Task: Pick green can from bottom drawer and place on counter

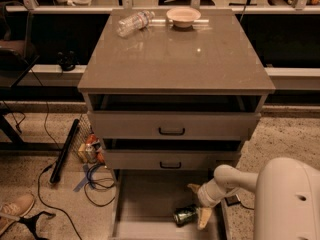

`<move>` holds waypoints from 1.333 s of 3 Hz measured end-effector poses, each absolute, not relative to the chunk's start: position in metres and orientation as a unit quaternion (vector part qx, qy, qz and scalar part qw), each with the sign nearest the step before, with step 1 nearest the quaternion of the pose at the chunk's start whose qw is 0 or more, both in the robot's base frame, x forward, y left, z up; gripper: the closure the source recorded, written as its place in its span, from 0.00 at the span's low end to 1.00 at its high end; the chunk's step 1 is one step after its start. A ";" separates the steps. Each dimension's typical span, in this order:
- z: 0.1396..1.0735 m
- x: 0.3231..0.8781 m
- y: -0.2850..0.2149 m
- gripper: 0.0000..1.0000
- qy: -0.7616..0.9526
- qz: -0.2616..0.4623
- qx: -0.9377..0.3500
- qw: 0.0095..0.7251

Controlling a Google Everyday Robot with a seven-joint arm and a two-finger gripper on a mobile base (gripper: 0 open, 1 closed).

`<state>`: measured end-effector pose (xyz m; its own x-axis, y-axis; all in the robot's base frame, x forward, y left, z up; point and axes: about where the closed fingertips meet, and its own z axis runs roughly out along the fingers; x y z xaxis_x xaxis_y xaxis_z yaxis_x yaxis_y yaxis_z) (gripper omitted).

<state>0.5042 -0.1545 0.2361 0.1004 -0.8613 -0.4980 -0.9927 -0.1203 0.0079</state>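
Observation:
The green can lies on its side on the floor of the open bottom drawer, near its front right. My gripper hangs in the drawer just right of and above the can, its fingers spread, one fingertip beside the can's right end and the other behind it. It holds nothing. My arm reaches in from the lower right. The counter is the glossy grey-beige top of the cabinet.
A clear plastic bottle and a pale bowl sit at the counter's far edge. The two upper drawers stand slightly open above the gripper. Cables, a black bar and small bottles lie on the floor to the left.

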 end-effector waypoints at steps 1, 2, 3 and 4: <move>0.197 0.506 -0.139 0.00 0.628 0.194 -0.732 0.178; 0.178 0.510 -0.127 0.00 0.616 0.194 -0.741 0.185; 0.156 0.512 -0.120 0.00 0.611 0.200 -0.743 0.184; 0.137 0.511 -0.123 0.16 0.616 0.204 -0.740 0.175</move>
